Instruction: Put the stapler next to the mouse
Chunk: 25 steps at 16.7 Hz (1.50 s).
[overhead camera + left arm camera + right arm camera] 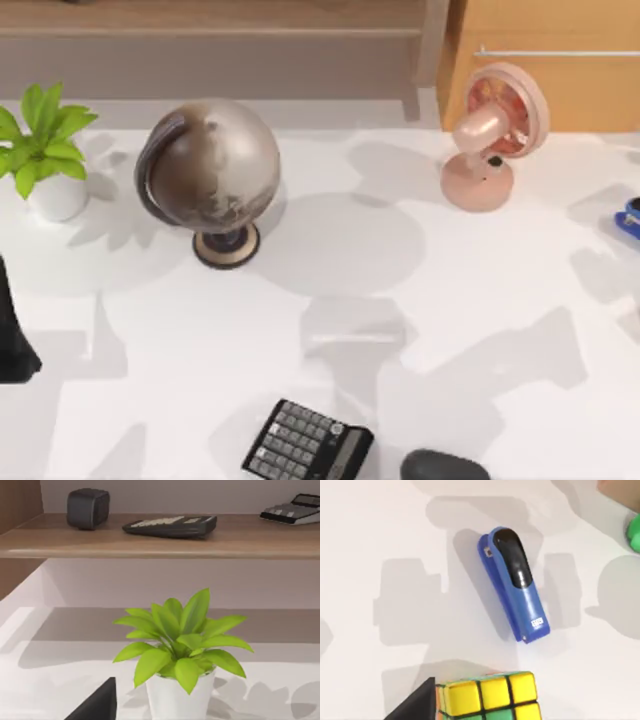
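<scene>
My right gripper hangs over the stapler [514,583], which lies flat on the white table [330,250] at three o'clock; I cannot tell its finger spread. The mouse [443,466] sits at six o'clock, well apart, and my left arm [14,335] is parked at nine.

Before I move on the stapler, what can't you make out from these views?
- Stapler: cut off by the top view's right edge; whole in the right wrist view.
- Mouse: cut by the top view's bottom edge.
- Puzzle cube: cut by the right wrist view's bottom edge.
- Left arm: mostly past the top view's left edge.
</scene>
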Tool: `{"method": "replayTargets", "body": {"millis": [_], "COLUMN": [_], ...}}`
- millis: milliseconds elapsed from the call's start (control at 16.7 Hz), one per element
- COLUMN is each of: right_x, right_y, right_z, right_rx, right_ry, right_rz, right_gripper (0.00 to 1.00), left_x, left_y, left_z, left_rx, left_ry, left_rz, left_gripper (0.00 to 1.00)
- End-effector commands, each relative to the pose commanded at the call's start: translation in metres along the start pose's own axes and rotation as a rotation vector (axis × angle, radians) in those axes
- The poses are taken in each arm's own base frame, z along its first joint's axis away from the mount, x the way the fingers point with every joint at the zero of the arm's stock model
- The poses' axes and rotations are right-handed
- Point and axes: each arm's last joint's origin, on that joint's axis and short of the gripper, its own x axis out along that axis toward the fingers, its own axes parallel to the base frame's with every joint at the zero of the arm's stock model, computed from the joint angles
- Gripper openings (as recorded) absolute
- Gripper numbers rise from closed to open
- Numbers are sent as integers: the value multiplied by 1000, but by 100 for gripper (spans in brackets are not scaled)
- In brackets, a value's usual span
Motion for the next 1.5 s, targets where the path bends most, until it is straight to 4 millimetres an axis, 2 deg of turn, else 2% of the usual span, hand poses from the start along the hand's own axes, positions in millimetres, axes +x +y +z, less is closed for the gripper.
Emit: {"method": "replayTargets", "body": {"millis": [180,420,600,720,960,1380,1500], "right_x": [32,101,142,162,183,185,195], "right_y": [-12,-27,-38,-42,-45,-43,-41], "right_z": [23,46,62,67,72,72,65], "right_rx": [-60,-174,-260,-300,-329,-334,-330], "right_ry": [150,374,467,504,528,528,530], "right_rz": [90,218,285,325,389,398,399], "right_gripper": [100,100,100,100,100,100,100], "left_x": [0,0,0,0,0,0,0], "left_y": [0,0,0,0,0,0,0], "left_z": [0,0,0,0,0,0,0], "left_rx": [0,0,0,0,0,0,0], "left_ry": [0,0,0,0,0,0,0], "left_rz": [0,0,0,0,0,0,0], "left_gripper": [100,100,100,100,100,100,100]}}
